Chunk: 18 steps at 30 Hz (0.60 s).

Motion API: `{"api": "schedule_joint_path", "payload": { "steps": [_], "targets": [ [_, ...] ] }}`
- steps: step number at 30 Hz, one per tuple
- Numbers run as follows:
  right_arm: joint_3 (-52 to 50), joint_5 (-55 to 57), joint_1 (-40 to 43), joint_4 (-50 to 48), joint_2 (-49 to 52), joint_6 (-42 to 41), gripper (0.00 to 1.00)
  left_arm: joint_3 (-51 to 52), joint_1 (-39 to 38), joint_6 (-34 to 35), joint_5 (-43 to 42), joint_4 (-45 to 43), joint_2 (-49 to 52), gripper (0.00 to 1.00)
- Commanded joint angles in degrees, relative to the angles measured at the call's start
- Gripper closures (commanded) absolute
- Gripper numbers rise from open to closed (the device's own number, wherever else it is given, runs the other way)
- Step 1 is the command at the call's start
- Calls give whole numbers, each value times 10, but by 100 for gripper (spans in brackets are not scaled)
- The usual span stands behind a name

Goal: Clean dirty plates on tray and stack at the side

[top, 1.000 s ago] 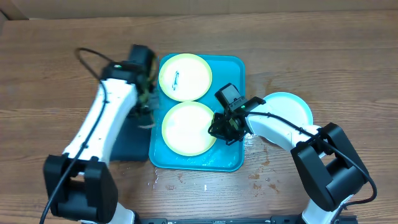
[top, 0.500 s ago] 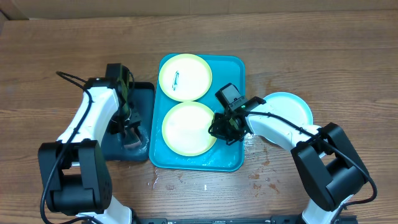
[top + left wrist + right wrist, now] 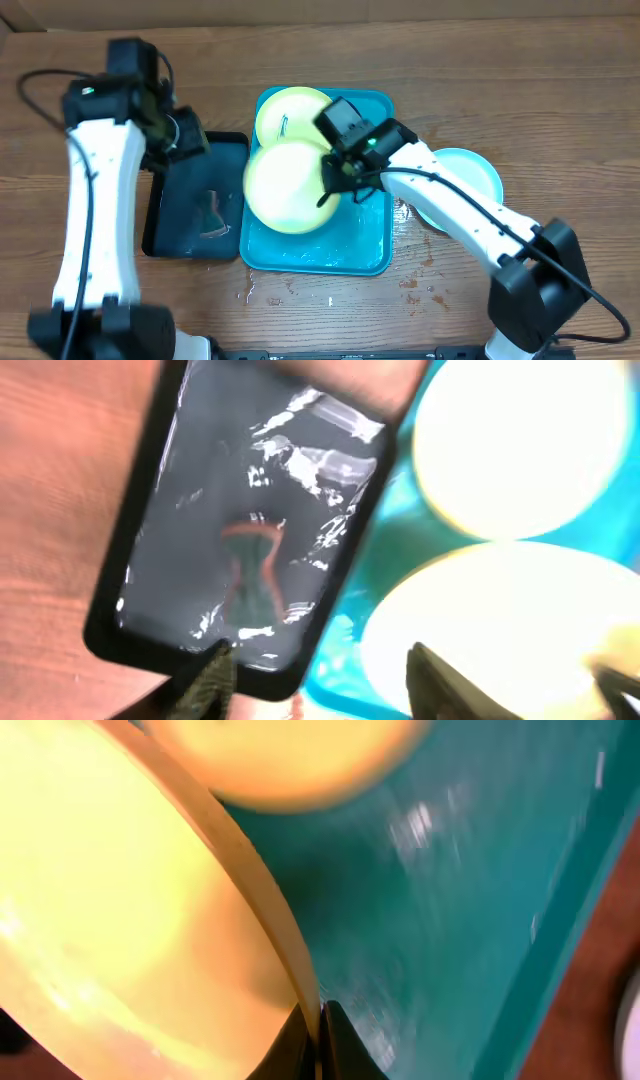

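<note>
My right gripper (image 3: 334, 187) (image 3: 318, 1042) is shut on the rim of a yellow-green plate (image 3: 285, 188) (image 3: 120, 920). It holds the plate tilted above the turquoise tray (image 3: 365, 235) (image 3: 460, 910). A second yellow-green plate (image 3: 290, 108) (image 3: 280, 755), with a small dark smear, lies at the tray's far end, partly covered by the lifted one. A light blue plate (image 3: 470, 172) rests on the table to the right of the tray. My left gripper (image 3: 188, 136) (image 3: 325, 685) hangs open and empty above the far left corner of the black tray (image 3: 190, 170) (image 3: 200, 480).
A small dark hourglass-shaped piece (image 3: 213, 215) (image 3: 255, 580) lies in the wet black tray left of the turquoise one. Water drops (image 3: 420, 280) spot the wooden table near the front edge. A black cable (image 3: 35, 85) loops off the left arm.
My left gripper opened, left the small dark piece on the black tray and rose toward the far left. My right gripper lifted the near plate off the tray and tilted it.
</note>
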<state>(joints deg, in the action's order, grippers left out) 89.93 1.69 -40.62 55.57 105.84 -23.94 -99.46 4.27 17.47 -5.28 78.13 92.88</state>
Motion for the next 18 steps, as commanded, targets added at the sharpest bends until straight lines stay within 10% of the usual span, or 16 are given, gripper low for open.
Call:
{"api": "schedule_joint_path", "payload": {
  "steps": [1,6,18],
  "targets": [
    [40,67,-34,-49,-23,80,96,-63,3,-6,-35,11,-74,35],
    [40,72,-80,-201,-7,115,96,-104,2,-6,-52,12,-170,1],
    [40,306,-196,-336,38,171,96,-104,2,-6,-50,37,-303,0]
  ]
}}
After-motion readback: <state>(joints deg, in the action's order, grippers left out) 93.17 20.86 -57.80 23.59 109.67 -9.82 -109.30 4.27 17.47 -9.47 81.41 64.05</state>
